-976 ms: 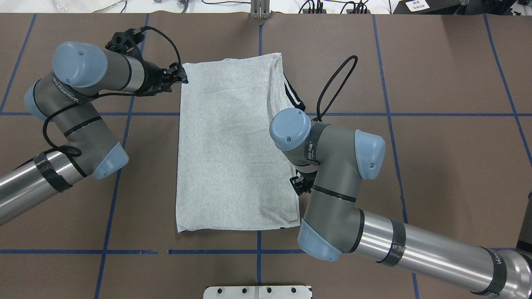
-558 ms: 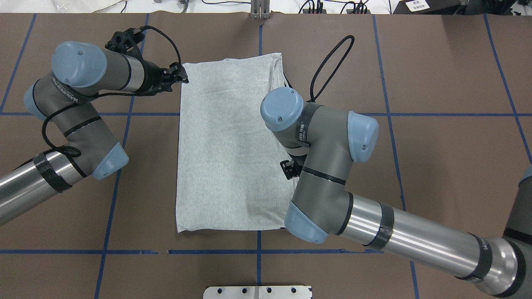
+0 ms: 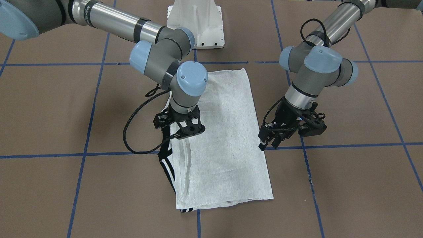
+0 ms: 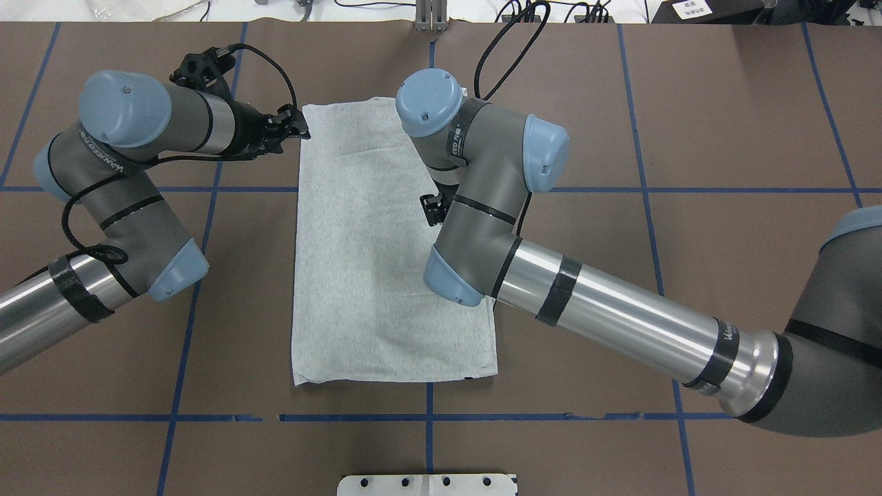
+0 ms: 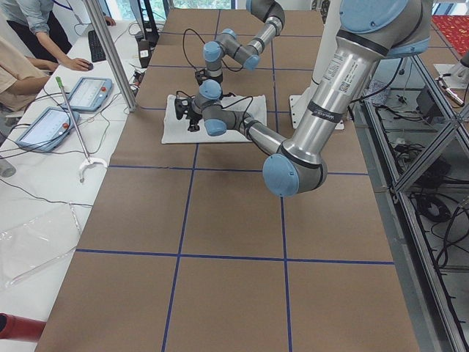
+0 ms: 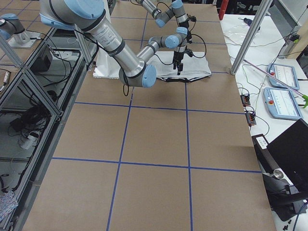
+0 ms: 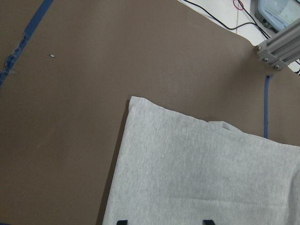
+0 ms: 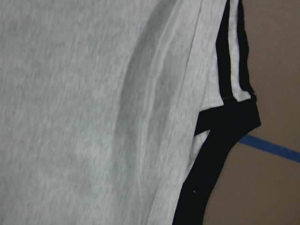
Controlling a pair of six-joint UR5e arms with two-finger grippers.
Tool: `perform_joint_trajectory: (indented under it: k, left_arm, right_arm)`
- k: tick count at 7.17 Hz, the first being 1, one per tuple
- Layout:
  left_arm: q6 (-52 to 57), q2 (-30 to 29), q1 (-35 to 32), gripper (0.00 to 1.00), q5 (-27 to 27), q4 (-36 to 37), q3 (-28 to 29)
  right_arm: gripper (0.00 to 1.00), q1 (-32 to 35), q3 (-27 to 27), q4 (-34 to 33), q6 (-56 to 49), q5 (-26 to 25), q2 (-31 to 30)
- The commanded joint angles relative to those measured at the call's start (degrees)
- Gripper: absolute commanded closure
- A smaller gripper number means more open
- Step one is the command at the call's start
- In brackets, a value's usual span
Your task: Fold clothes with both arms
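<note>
**Item:** T-shirt, folded to a long rectangle and lying flat on the tabletop. The printed face does not show.

**Attendants:**
- The left gripper is at the T-shirt's far left corner, fingers spread and nothing between them. It does not touch the cloth.
- The right gripper is low over the T-shirt's right long edge, towards the far end. Its fingers are spread.

**Hazards, as we judge them:**
- Several loose layers are stacked along the right edge. A pinch that catches only the top one would peel the stack apart instead of lifting it whole.
- The striped trim and black collar stick out past that edge. They could snag a finger or drag out further.
- If the two sides lift unevenly, the next fold would skew.
- The thin knit could slide on the smooth tabletop if a finger pushes it sideways rather than pinching it.

**Materials and shapes:**
- The T-shirt is soft, matte, finely flecked jersey with faint creases across the panel and shallow ridges beside the right hem.
- The hem is ribbed with stitching, and the corners are fairly square.
- The trim is flat black-and-white banding, and the collar is a dense black band.
- The tabletop is a brown, paper-like sheet crossed by blue tape lines.
</note>
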Motion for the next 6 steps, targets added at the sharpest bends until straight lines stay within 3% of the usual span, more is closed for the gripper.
perform_joint_trajectory:
  k: [1,3,5,6]
  left_arm:
    - [0.0,0.1,0.0,0.38,0.0,0.2,-0.5]
    - [0.2,0.2,0.0,0.38,0.0,0.2,-0.5]
    - [0.4,0.2,0.0,0.39,0.0,0.2,-0.5]
    - [0.4,0.1,0.0,0.38,0.0,0.2,-0.5]
  right_arm:
    - [0.00,1.9,-9.6,6.6,0.6,0.0,3.5]
    - [0.00,4.1,-13.2,9.8,-0.6,-0.7,3.3]
    - [0.00,8.4,-12.4,9.0,-4.9,2.7,2.5]
    - [0.00,8.2,-8.9,8.8,1.7,4.0,2.7]
